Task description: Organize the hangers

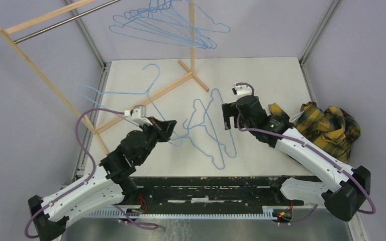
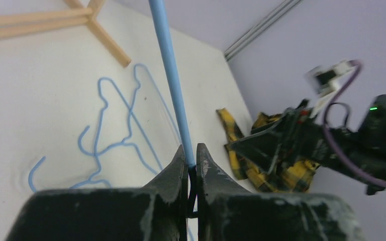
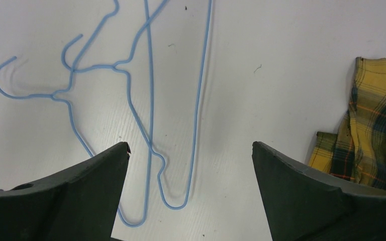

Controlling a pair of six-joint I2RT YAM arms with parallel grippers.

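Observation:
My left gripper is shut on the wire of a light-blue hanger and holds it lifted over the table's left side, near the rack's foot. The left wrist view shows the wire pinched between the closed jaws of the left gripper. Two more hangers lie overlapping on the table's middle. My right gripper hovers open and empty above their right side. In the right wrist view they lie between and beyond its spread fingers. Several hangers hang on the rack's rod.
The wooden rack with a metal rod stands at the back left, and its foot reaches onto the table. A yellow plaid shirt lies crumpled at the right edge, also in the right wrist view. Purple cables loop by both arms.

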